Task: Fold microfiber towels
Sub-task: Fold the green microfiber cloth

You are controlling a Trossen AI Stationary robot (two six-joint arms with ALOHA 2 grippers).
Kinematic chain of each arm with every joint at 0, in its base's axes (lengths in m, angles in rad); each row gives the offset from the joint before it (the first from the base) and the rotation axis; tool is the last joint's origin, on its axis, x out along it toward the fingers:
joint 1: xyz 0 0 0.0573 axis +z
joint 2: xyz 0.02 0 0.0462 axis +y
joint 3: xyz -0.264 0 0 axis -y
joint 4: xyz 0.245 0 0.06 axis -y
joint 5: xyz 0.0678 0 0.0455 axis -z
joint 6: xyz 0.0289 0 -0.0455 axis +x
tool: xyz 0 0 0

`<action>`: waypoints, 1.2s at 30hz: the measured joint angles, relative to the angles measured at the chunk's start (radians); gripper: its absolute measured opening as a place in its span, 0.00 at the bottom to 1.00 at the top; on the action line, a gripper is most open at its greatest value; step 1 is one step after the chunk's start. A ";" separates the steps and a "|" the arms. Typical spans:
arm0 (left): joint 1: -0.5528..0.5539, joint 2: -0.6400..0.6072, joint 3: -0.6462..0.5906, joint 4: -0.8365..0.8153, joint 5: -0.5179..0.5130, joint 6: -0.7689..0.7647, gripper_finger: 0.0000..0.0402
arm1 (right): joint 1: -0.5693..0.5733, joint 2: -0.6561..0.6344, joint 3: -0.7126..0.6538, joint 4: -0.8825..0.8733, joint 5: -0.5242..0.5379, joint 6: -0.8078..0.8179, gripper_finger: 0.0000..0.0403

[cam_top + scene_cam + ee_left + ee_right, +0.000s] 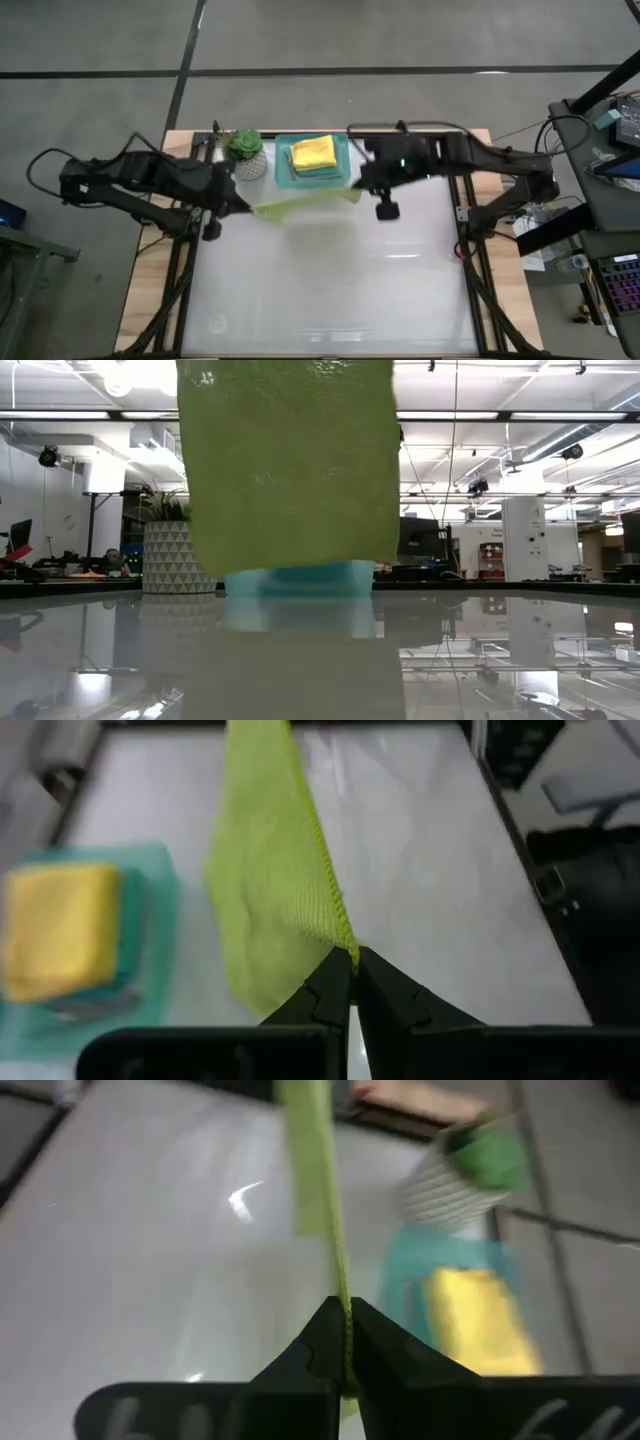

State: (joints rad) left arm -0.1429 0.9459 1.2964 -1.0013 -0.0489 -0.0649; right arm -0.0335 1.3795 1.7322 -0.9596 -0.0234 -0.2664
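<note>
A lime green microfiber towel (300, 205) hangs spread between my two grippers above the table's far half; in the low view the towel (290, 470) hangs as a flat sheet with its lower edge clear of the table. My left gripper (352, 970) is shut on its left top corner, my right gripper (346, 1330) on its right top corner. A folded yellow towel (313, 154) lies on top of other folded towels in the teal tray (342, 160) at the far edge. My left gripper pinches the towel's upper corner (347, 945) between its two fingertips, coming slanting down from the table's left. The cloth hangs below, clear of the table. My right gripper pinches the opposite upper corner (343, 1305) between its fingertips, slanting down from the table's right. The top edge (300, 203) runs between the grippers.
A white patterned pot with a green plant (246, 152) stands left of the tray at the far edge. The glossy white table top (330, 290) stretches toward the near edge.
</note>
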 joint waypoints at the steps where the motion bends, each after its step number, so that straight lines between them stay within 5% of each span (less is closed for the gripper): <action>1: -0.007 0.006 -0.021 0.005 0.010 -0.016 0.00 | 0.029 -0.001 -0.016 -0.009 0.000 0.026 0.02; 9: -0.182 0.117 -0.247 0.356 0.080 -0.110 0.00 | 0.283 -0.004 -0.253 0.066 -0.002 0.268 0.02; 18: -0.391 0.395 -0.374 0.712 0.080 -0.305 0.00 | 0.497 0.004 -0.568 0.389 -0.051 0.582 0.02; 27: -0.403 0.623 -0.349 0.740 0.128 -0.371 0.00 | 0.497 0.062 -0.749 0.594 -0.115 0.737 0.02; 36: -0.279 0.622 -0.354 0.640 0.117 -0.272 0.00 | 0.375 0.063 -0.788 0.525 -0.086 0.714 0.02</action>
State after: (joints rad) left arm -0.4220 1.5674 0.9421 -0.3615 0.0685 -0.3367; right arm 0.3412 1.4422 0.9443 -0.4342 -0.1095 0.4474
